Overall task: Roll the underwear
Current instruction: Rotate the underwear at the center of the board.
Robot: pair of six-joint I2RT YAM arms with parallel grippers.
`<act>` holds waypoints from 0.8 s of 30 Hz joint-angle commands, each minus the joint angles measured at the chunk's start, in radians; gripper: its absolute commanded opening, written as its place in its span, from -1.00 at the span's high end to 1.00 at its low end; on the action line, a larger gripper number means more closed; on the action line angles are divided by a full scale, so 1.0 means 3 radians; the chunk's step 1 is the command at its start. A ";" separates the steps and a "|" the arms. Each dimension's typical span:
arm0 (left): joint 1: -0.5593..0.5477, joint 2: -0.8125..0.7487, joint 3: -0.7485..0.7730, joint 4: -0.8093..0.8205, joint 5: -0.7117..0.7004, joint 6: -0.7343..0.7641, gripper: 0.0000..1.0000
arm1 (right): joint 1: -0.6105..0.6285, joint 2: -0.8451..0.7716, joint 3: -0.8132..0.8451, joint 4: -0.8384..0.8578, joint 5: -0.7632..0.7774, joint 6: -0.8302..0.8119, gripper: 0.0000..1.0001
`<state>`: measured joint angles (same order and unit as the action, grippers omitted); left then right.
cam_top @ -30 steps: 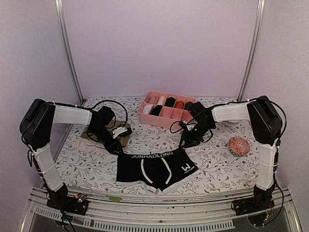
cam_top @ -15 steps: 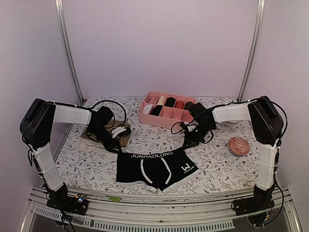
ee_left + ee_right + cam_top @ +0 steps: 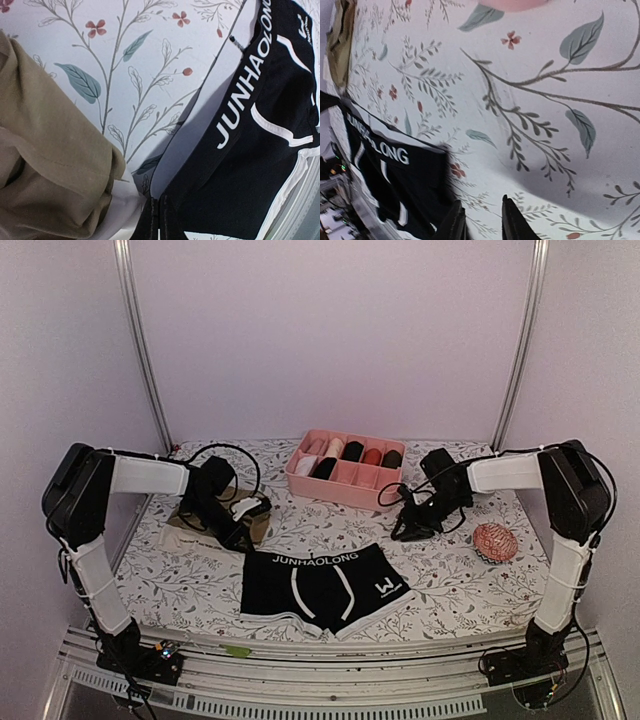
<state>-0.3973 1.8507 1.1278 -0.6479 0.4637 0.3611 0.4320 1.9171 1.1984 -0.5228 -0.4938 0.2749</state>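
Note:
The black underwear (image 3: pixel 322 586) with white trim lies flat near the front, its waistband facing the back. My left gripper (image 3: pixel 244 540) sits at the waistband's left corner. In the left wrist view its jaws (image 3: pixel 159 220) are pressed together where the black fabric (image 3: pixel 260 150) ends, and the waistband edge is raised over a shadow. The olive-brown underwear (image 3: pixel 200 523) lies bunched just left of it and also shows in the left wrist view (image 3: pixel 45 150). My right gripper (image 3: pixel 404 533) is open and empty, to the right of the black underwear (image 3: pixel 395 175), above the cloth (image 3: pixel 482 222).
A pink divided box (image 3: pixel 300 472) with several rolled items stands at the back centre. A red-and-white patterned ball (image 3: pixel 495 542) lies at the right. The floral tablecloth (image 3: pixel 450 580) covers the table. Metal posts stand at the back corners.
My right gripper has moved right and back, away from the waistband's right corner. My left gripper stayed at the left corner. The black underwear stays spread flat.

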 commanded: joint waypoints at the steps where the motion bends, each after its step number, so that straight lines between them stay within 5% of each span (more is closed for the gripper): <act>1: -0.0014 0.0060 0.0038 0.0016 0.0058 -0.0017 1.00 | 0.0116 0.0109 0.0287 0.0142 -0.0317 0.0091 0.28; 10: -0.0014 0.0079 0.0085 0.0029 0.0050 -0.0012 1.00 | 0.0327 0.0505 0.0531 -0.0029 -0.0309 0.0094 0.08; 24: -0.0020 0.0065 0.0080 0.0037 0.0086 -0.0027 1.00 | 0.0454 0.0295 0.0267 -0.0420 -0.0008 0.0062 0.20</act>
<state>-0.3992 1.8614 1.1393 -0.6483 0.4671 0.3611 0.5461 2.0430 1.3590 -0.4984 -0.5350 0.2680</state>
